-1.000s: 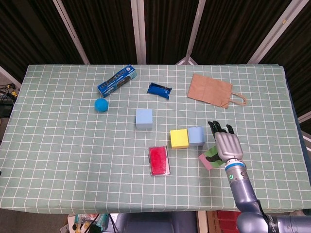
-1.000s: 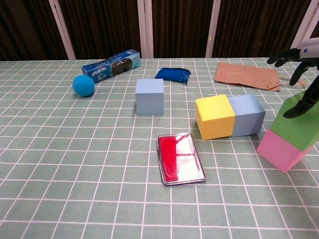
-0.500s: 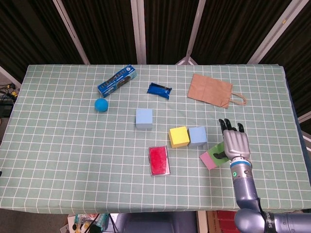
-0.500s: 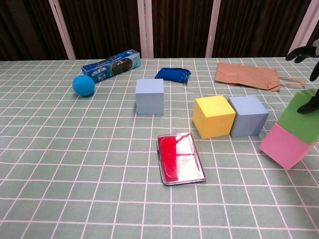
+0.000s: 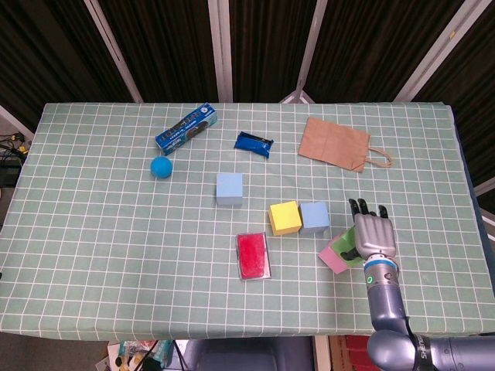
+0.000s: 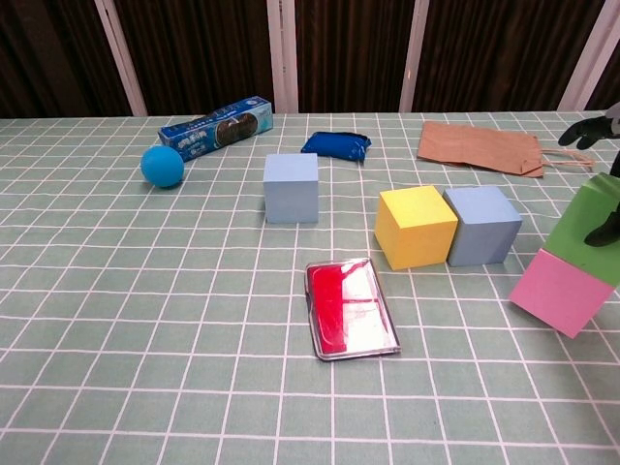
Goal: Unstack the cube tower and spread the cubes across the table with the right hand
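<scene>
My right hand (image 5: 373, 238) is over the table's near right part and grips a green cube (image 5: 348, 246) from above. Its thumb (image 6: 607, 231) presses on the green cube's (image 6: 591, 228) front face. A pink cube (image 6: 560, 291) rests on the table under the green one. In the head view the pink cube (image 5: 333, 256) sticks out to the left of the hand. A yellow cube (image 5: 285, 218) and a grey-blue cube (image 5: 314, 216) sit side by side just left of the hand. Further left, a light blue cube (image 5: 230, 188) stands alone.
A red case (image 5: 254, 255) lies in front of the yellow cube. At the back are a brown paper bag (image 5: 334, 144), a dark blue packet (image 5: 254, 143) and a blue box (image 5: 186, 129). A blue ball (image 5: 160, 167) is at the left. The table's right edge (image 5: 469, 193) is near the hand.
My right hand has moved right and slightly nearer, taking the green and pink cubes away from the grey-blue cube. The yellow and grey-blue cubes turned slightly, then stayed still.
</scene>
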Tool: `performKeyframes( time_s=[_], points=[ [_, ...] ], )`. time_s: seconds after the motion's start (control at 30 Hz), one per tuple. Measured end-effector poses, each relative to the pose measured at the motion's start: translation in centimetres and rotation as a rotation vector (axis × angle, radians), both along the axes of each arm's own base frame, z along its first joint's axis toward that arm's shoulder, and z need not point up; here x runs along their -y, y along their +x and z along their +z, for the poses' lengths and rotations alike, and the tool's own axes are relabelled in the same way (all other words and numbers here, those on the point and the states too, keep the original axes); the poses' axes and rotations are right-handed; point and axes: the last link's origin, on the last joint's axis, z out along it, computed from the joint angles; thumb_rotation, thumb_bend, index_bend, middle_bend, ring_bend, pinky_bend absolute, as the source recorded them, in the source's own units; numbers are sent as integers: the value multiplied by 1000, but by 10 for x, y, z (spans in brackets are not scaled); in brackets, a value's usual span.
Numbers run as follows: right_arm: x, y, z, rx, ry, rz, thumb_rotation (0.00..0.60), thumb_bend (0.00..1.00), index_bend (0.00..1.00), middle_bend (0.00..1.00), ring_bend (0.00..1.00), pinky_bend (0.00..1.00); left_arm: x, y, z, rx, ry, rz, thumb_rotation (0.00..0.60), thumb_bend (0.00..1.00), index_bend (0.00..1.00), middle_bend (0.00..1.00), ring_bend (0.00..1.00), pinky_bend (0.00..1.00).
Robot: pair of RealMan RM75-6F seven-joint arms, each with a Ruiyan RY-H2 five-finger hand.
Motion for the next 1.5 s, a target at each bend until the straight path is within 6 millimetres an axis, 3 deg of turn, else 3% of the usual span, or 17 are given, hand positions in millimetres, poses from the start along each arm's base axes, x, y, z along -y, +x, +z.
performKeyframes(
  time_s=[0.2, 0.43, 0.63, 0.83, 1.2, 1.5],
  points=[
    [-1, 0, 0, -11, 10, 1, 600, 129, 0, 106, 461, 8, 0, 1, -1, 1, -3, -3, 600, 322, 98, 0, 0, 9],
    [-3, 0, 1, -18, 26, -2, 600, 129, 0, 160, 642, 137, 1, 1, 0, 8, -4, -8, 600, 322, 98, 0, 0, 9],
    [-1, 3, 3, 7, -1, 22, 600, 129, 0, 178, 666, 152, 1, 1, 0, 8, -9, -9, 600, 322, 98, 0, 0, 9],
    [11, 6, 15, 3, -135, 86, 600, 129, 0, 178, 667, 154, 1, 0, 1, 9, -5, -7, 600, 322, 98, 0, 0, 9],
    [51, -24, 51, -61, -350, 64, 600, 128, 0, 178, 667, 154, 2, 1, 1, 9, 1, -10, 600, 322, 98, 0, 0, 9],
    [94, -51, 34, -26, -404, 82, 600, 128, 0, 178, 636, 148, 4, 2, -1, -3, 9, -8, 600, 322, 98, 0, 0, 9]
  ],
)
